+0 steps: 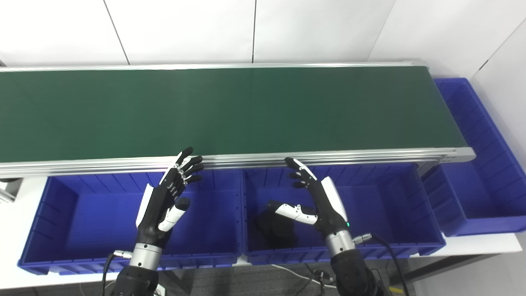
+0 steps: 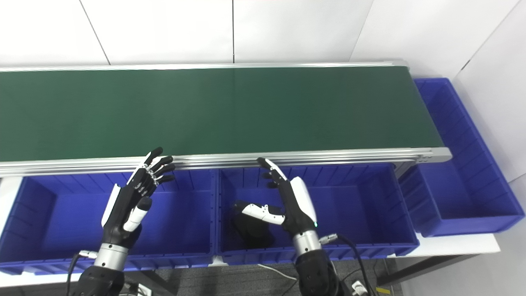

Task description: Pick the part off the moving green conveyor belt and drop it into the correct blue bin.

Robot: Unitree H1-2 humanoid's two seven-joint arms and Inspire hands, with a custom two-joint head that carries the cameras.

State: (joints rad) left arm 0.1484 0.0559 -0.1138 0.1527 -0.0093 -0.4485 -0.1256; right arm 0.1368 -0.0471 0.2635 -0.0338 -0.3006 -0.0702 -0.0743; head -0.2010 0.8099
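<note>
- While the green conveyor belt runs across the scene from left to right between silver aluminium rails, its surface shows only plain green; no part is visible on it.
- Below the near rail sit two blue bins side by side: the left bin and the middle bin, their walls touching at the centre.
- A third blue bin stands at the belt's right end, turned lengthwise along the white wall, just beside the middle bin's right corner.
- Inside the middle bin, near its front left corner, lies a dark black object; its shape is too murky to make out, and I cannot tell whether it is the part.
- Over the left bin hangs the left hand, palm turned inward, fingers spread apart and stretched up toward the near rail, thumb set off to the side; it holds nothing.
- Over the middle bin hangs the right hand, fingers straight and parted, pointing toward the rail, its white-capped thumb jutting left above the dark object without visibly touching it; it too holds nothing.
- Both fingertips sit close to the rail's lower edge, but contact cannot be judged.
- Cables trail from both wrists toward the bottom edge, over a grey floor below the white table edge.
</note>
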